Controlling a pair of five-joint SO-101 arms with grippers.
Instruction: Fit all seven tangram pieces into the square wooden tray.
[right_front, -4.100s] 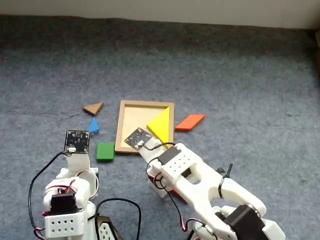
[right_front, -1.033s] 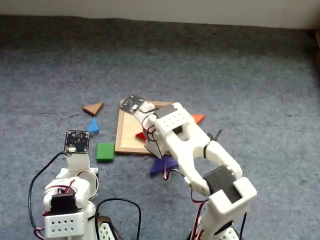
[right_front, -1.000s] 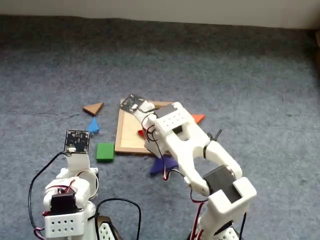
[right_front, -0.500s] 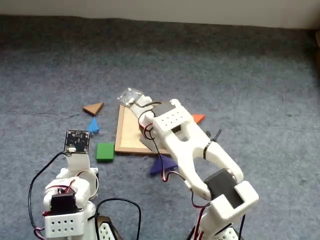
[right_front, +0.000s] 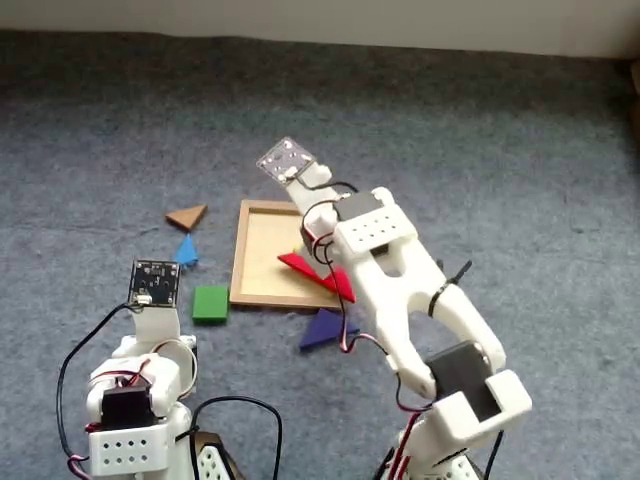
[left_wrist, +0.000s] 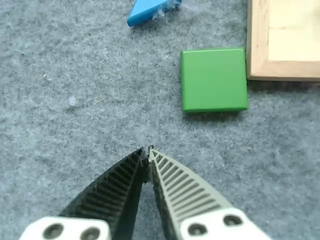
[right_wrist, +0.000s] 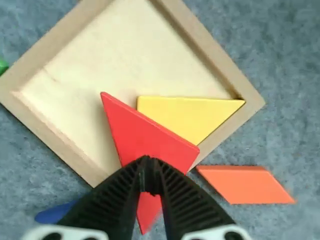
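Note:
The square wooden tray (right_front: 240, 255) (right_wrist: 215, 55) lies mid-table with a yellow triangle (right_wrist: 192, 115) in one corner. My right gripper (right_wrist: 148, 169) is shut and empty above a red triangle (right_front: 315, 272) (right_wrist: 145, 137). That piece sits tilted over the yellow one and juts past the tray's near rim. An orange parallelogram (right_wrist: 245, 184) lies just outside the tray. A dark blue triangle (right_front: 325, 328) lies on the carpet in front of it. My left gripper (left_wrist: 148, 152) is shut and holds nothing, on the carpet short of a green square (left_wrist: 214, 79) (right_front: 210, 302).
A small blue triangle (right_front: 186, 250) (left_wrist: 147, 9) and a brown triangle (right_front: 187, 216) lie left of the tray. The right arm (right_front: 400, 290) stretches over the tray's right side. Grey carpet runs open beyond the tray and to the far right.
The right arm has swung out over the tray, and its wrist has moved farther forward and right. The left arm has kept still.

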